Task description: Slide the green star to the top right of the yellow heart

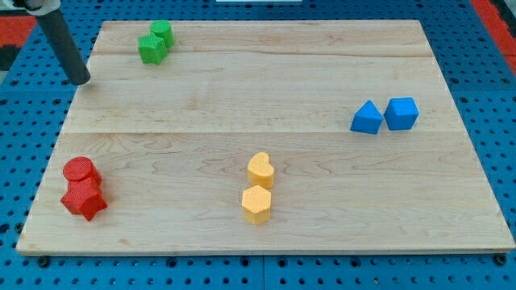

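Observation:
A green star (151, 49) lies near the board's top left, touching a second green block (163, 32) just above and to its right. A yellow heart (260, 170) sits at the lower middle, with a yellow hexagon (256, 204) right below it. My tip (81, 80) rests at the board's left edge, to the left of and a little below the green star, apart from it. The rod rises toward the view's top left.
A red cylinder (81, 171) and a red star (85, 198) sit together at the lower left. A blue triangular block (367, 118) and a blue cube-like block (401, 113) sit together at the right. The wooden board (451, 209) lies on a blue pegboard.

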`<state>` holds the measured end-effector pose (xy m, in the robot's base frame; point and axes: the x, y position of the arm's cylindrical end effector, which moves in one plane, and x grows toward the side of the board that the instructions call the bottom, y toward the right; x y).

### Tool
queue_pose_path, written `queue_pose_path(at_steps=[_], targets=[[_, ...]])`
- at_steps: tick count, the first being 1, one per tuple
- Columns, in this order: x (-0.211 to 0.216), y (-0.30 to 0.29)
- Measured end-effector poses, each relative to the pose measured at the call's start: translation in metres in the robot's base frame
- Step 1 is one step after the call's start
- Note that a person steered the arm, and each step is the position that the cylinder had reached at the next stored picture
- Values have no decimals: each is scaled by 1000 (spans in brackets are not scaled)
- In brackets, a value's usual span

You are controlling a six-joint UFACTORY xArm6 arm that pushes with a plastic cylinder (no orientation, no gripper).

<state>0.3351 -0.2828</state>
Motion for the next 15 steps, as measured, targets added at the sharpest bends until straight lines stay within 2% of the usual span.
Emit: queue_pose_path(at_steps=[2, 4, 5, 6, 7, 8, 10, 11, 12, 13, 14, 15], targets=[[-66, 37], [-97, 57], [-71, 122], [-8, 200], [13, 201], [0, 139], [43, 141], [46, 131], [62, 178], [81, 271], [94, 251], [120, 282]])
